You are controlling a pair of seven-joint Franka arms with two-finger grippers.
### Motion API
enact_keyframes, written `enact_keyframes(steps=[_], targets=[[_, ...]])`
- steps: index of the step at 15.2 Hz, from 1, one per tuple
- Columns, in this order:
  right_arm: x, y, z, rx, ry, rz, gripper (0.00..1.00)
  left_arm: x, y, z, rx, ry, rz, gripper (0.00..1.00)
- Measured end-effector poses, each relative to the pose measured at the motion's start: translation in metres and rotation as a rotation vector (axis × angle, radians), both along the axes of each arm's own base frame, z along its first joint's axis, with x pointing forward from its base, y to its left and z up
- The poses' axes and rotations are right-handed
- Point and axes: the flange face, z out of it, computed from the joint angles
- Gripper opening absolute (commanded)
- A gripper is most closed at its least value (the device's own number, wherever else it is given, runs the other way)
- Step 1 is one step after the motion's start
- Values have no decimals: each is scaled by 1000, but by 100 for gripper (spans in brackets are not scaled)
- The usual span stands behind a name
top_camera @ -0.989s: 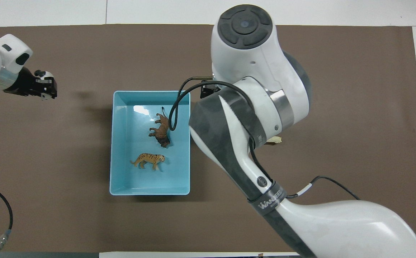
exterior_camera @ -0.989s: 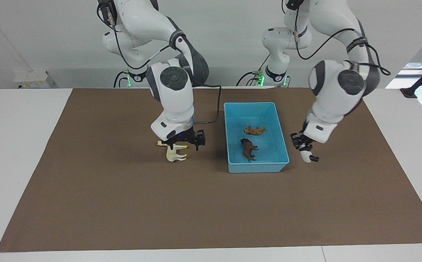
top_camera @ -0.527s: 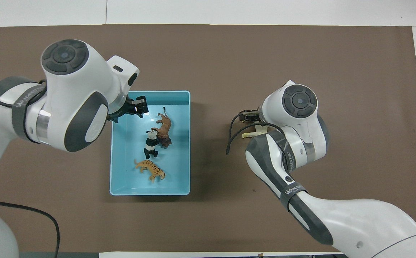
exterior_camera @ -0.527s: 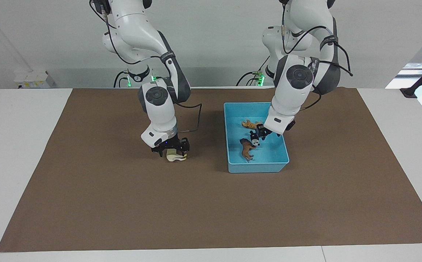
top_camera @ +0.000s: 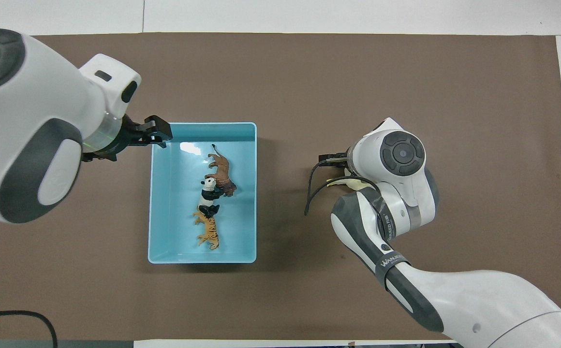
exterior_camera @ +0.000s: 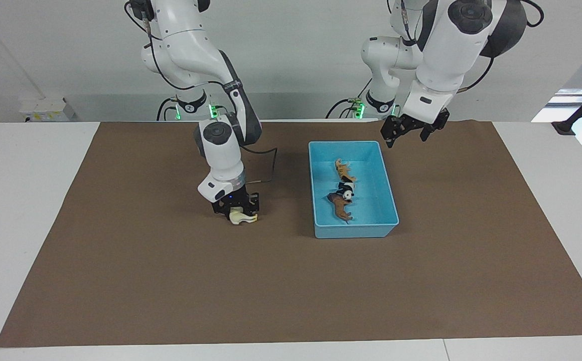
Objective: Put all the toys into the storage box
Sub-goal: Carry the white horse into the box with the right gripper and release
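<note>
Three toys in the storage box point(exterior_camera: 321, 200), horse point(exterior_camera: 241, 216) under right gripper point(exterior_camera: 236, 208) jaws, clamping unclear, left gripper point(exterior_camera: 410, 131) jaws apart

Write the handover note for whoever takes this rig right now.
Left claw: open, empty, raised by the left edge of the light blue plastic storage box.
Right claw: down on the brown mat, around the cream-white plastic horse; grip cannot be told.
Done: orange striped tiger, black-and-white panda and brown dark-maned lion lie in the box.
Left: carry the horse to the box.
</note>
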Motion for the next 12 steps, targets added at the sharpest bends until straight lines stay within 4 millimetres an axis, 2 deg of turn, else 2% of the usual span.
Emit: enact_keyframes(steps=[1, 4, 5, 7, 8, 9, 10, 12], targets=[[0, 2, 1, 1, -2, 2, 3, -1, 18, 5, -2, 11, -34, 100], [-1, 3, 1, 2, -1, 2, 0, 3, 72, 12, -18, 28, -107, 100], [-1, 3, 1, 1, 2, 3, 0, 3, 81, 15, -21, 24, -113, 100], [1, 10, 9, -17, 58, 8, 0, 1, 84, 20, -22, 16, -121, 100], [5, 23, 26, -27, 96, 6, 0, 1, 83, 20, -22, 12, -122, 100], [11, 44, 53, -33, 124, -8, 0, 2, 86, 20, -22, 12, -119, 100], [14, 72, 90, -36, 144, -22, 0, 3, 89, 17, -22, 15, -118, 100], [9, 131, 164, -16, 164, -61, 0, 8, 91, 9, -22, 30, -121, 100]])
